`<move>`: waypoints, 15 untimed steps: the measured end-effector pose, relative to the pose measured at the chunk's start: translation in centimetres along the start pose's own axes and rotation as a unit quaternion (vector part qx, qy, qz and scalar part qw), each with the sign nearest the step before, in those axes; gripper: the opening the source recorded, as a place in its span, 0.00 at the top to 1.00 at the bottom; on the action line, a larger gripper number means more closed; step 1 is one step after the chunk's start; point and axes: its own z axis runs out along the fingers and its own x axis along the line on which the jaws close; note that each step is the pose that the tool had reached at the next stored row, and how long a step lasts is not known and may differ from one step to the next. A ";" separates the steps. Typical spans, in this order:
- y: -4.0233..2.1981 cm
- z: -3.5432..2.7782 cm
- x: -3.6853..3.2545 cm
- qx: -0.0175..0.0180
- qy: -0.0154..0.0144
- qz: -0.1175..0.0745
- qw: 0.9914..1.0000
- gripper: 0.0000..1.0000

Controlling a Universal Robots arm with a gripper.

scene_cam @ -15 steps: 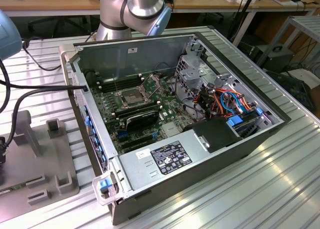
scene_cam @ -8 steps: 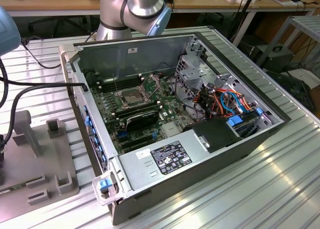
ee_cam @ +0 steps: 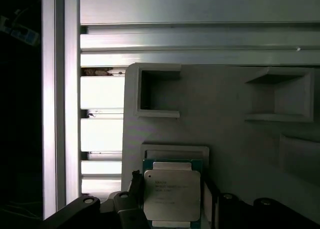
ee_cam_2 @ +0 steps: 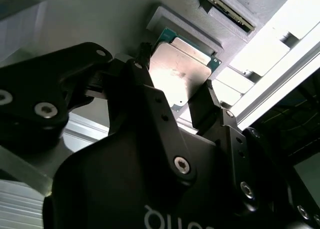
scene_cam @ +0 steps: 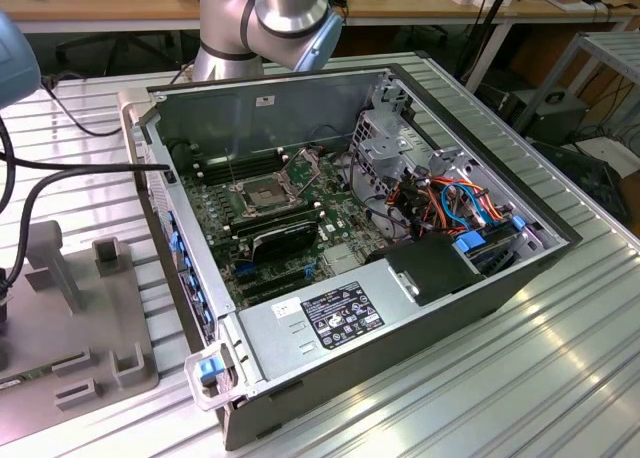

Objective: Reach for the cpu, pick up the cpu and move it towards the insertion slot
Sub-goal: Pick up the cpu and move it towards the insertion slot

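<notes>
In both wrist views the cpu [ee_cam_2: 182, 71] [ee_cam: 172, 194], a thin silvery square on a green base, lies between the two black fingers of my gripper [ee_cam_2: 172, 81] [ee_cam: 172, 189]. The fingers [ee_cam_2: 202, 106] stand either side of it with a gap, so the gripper is not shut on it. The chip sits at a shallow square nest of a grey holder [ee_cam: 225, 104], and I cannot tell whether it is lifted off. In the exterior view the insertion slot [scene_cam: 258, 193], a silvery frame with a dark centre, lies on the motherboard inside the open computer case [scene_cam: 500, 278], well to the exterior view's right of the grey holder [scene_cam: 80, 308].
Inside the case are a grey power supply box [scene_cam: 330, 318], a black expansion card [scene_cam: 285, 240], a metal drive cage [scene_cam: 390, 138] and coloured cables [scene_cam: 450, 203]. The arm's base [scene_cam: 260, 18] stands behind the case. Ribbed aluminium table [scene_cam: 480, 398] surrounds everything.
</notes>
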 end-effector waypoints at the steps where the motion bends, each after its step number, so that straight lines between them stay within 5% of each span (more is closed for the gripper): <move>1: -0.02 -0.06 0.00 0.000 0.000 0.000 1.000 0.45; 15: 0.04 -2.33 0.05 -0.001 0.000 0.000 1.000 0.45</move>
